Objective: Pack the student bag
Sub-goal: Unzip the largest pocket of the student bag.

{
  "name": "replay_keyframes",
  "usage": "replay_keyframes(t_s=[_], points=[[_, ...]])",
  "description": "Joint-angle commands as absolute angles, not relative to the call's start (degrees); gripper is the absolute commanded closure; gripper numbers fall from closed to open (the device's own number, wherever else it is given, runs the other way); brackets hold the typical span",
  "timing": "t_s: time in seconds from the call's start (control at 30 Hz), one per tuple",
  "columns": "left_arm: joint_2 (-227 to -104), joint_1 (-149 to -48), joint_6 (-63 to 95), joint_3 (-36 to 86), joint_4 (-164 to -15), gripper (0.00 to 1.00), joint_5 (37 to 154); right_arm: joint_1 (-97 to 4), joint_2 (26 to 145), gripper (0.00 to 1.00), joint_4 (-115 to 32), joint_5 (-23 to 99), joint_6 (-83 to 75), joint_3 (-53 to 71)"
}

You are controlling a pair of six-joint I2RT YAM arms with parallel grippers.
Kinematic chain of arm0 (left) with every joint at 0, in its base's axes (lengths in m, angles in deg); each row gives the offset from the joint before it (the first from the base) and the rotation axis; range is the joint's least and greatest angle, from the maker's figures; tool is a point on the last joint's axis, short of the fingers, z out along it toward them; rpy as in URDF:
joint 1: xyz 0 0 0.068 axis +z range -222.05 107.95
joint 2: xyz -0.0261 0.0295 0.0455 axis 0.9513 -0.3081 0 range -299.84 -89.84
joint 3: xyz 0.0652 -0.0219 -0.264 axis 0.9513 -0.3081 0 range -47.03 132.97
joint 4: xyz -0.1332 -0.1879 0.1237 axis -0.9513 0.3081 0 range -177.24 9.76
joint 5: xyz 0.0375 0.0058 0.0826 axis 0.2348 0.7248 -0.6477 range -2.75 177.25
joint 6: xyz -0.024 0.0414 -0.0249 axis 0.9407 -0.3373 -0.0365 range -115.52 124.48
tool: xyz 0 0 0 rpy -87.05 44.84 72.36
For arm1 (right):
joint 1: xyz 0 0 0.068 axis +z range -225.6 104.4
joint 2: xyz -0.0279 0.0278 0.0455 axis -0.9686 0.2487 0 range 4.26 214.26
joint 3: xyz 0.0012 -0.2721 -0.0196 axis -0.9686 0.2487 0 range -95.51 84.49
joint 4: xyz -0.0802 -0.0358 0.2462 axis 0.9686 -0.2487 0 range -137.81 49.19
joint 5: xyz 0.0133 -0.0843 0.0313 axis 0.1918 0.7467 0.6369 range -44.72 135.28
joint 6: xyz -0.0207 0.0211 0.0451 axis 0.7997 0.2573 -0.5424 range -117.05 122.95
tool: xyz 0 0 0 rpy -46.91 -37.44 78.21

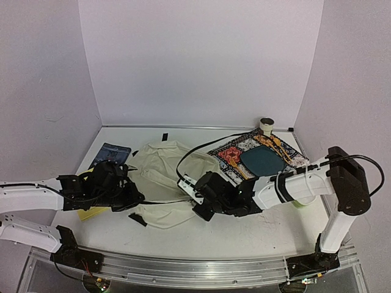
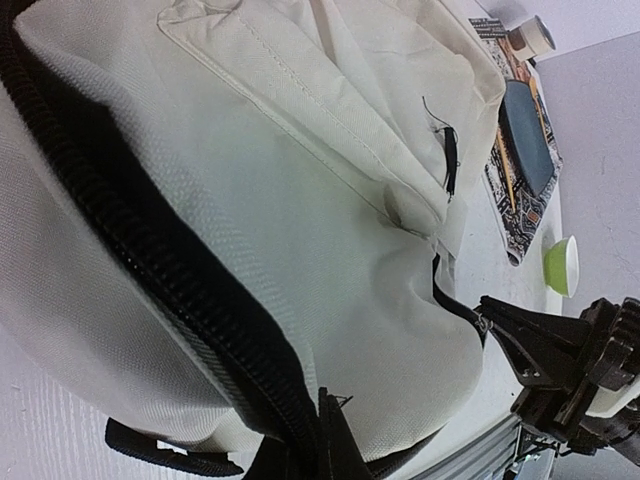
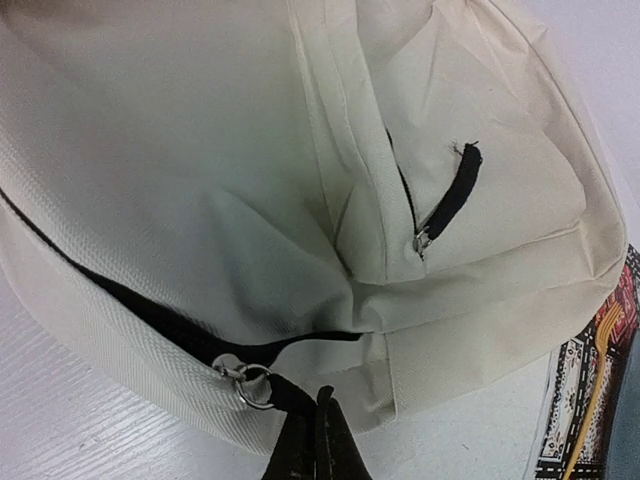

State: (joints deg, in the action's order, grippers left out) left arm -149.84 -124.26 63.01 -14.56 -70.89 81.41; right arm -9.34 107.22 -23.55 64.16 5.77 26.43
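Between left hand (image 2: 322, 410) and right hand (image 3: 314, 412), both clamped on its zipper (image 2: 150, 262), lies the student bag (image 1: 164, 160).

Pale lilac walls (image 1: 201, 61) enclose a white table (image 1: 244, 238).

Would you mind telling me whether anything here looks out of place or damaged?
Nothing is spilled or broken. The student bag lies limp and rumpled, and a loose thread frays from the front pocket zipper pull.
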Motion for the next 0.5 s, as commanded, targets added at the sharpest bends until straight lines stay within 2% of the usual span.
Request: replay_keyframes(t_s=[0.0, 0.3, 0.47], points=[[-149.3, -124.3, 62.4, -14.8, -68.2, 1.0, 82.2, -11.9, 107.1, 1.0, -26.9, 68.0, 3.6, 26.1], [-150.7, -124.3, 60.8, -13.7, -68.9, 1.0, 82.9, -15.5, 106.9, 1.0, -26.9, 68.2, -0.7, 29.6], [-153.2, -124.3, 59.8, -13.6, -74.0, 1.0, 86.1, -17.1, 106.7, 1.0, -27.3, 67.8, -2.4, 30.8]])
